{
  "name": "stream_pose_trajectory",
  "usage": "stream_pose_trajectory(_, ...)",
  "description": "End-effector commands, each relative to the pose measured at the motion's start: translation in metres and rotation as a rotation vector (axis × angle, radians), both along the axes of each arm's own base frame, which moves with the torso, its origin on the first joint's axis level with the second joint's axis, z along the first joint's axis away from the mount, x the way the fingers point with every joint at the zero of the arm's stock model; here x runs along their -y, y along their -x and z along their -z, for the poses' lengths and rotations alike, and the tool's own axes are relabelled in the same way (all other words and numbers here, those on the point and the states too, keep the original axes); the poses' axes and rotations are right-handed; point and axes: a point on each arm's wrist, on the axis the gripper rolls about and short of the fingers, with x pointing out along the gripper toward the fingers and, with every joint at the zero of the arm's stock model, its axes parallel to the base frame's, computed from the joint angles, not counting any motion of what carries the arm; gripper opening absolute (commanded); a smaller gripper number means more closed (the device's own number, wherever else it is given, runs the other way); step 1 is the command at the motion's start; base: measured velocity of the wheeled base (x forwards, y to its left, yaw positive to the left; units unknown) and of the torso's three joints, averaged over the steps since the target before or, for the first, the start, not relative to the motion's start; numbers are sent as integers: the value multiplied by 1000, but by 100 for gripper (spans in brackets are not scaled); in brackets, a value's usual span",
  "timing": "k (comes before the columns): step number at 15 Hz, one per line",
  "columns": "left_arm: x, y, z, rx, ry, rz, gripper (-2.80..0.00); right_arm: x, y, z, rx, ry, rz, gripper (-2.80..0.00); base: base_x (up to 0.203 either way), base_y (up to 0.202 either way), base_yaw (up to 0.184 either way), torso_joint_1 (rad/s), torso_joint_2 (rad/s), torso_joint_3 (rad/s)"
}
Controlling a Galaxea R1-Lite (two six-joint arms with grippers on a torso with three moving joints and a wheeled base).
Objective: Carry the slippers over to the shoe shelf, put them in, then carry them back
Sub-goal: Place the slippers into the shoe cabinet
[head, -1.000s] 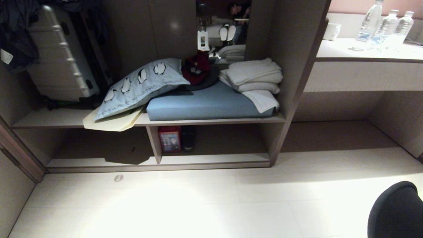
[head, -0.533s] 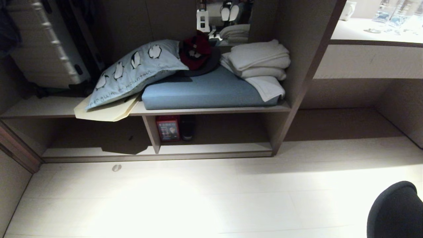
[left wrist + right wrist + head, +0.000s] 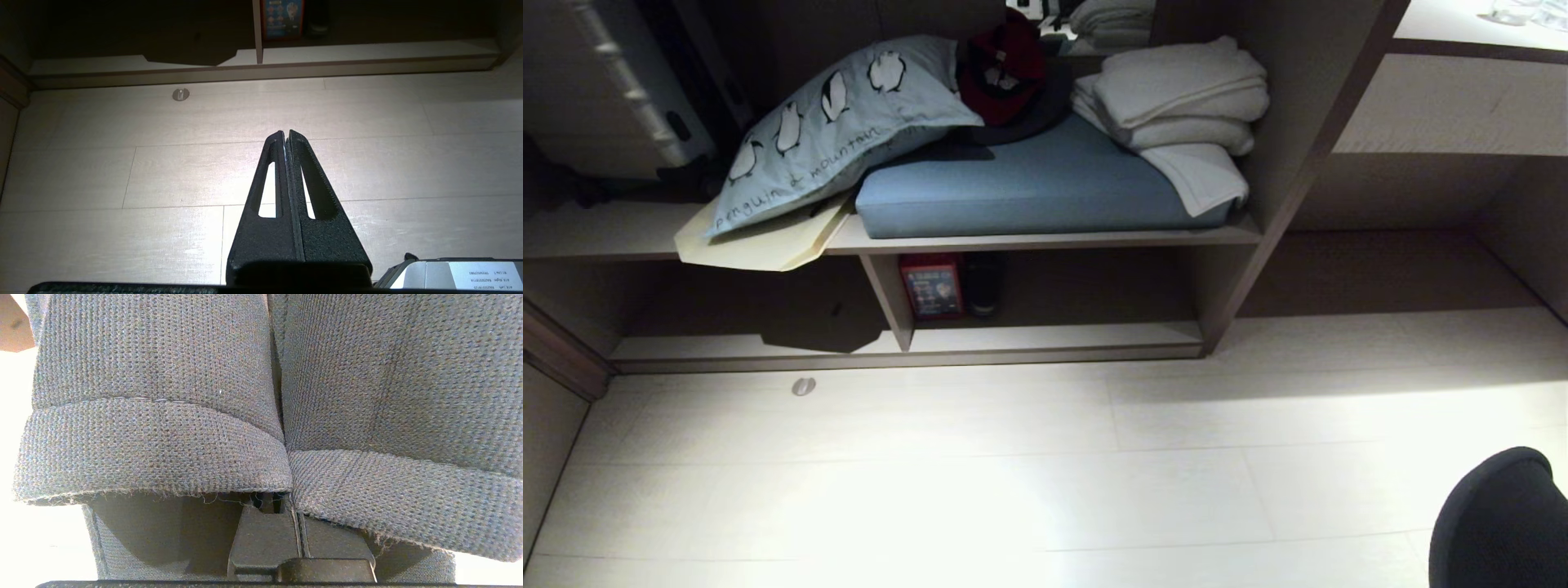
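Note:
The slippers (image 3: 155, 416) are dark slate-blue knit fabric and fill the right wrist view side by side. My right gripper (image 3: 293, 522) is shut between them, pinching their inner edges together; its fingertips are hidden under the fabric. In the head view a dark rounded shape (image 3: 1499, 523) sits at the lower right corner. The shoe shelf (image 3: 1054, 336) is the low open compartment ahead across the pale floor, with one upright divider (image 3: 886, 298). It also shows in the left wrist view as the shoe shelf (image 3: 367, 51). My left gripper (image 3: 284, 134) hangs shut and empty over the floor.
A red box (image 3: 931, 286) and a dark item (image 3: 985, 283) stand just right of the divider. Above lie a blue cushion (image 3: 1029, 192), penguin pillow (image 3: 833, 122), towels (image 3: 1176, 98), an overhanging folder (image 3: 760, 241) and a suitcase (image 3: 613, 90). A desk (image 3: 1454, 106) stands right; a round fitting (image 3: 803, 386) marks the floor.
The whole head view has slid upward as the camera tilted down, showing more floor and less of the upper shelf and desk. The dark shape at the lower right kept its place.

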Motion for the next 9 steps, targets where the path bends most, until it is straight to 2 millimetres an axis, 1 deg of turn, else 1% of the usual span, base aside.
stream_pose_trajectory(1,0,0,0,0,1,0,-280,0,0,0,-2,0,0,-280,0,0,0,3,3,-201)
stream_pose_trajectory(9,0,0,0,0,2,0,-280,0,0,0,-3,0,-1,-280,0,0,0,5,2,-197)
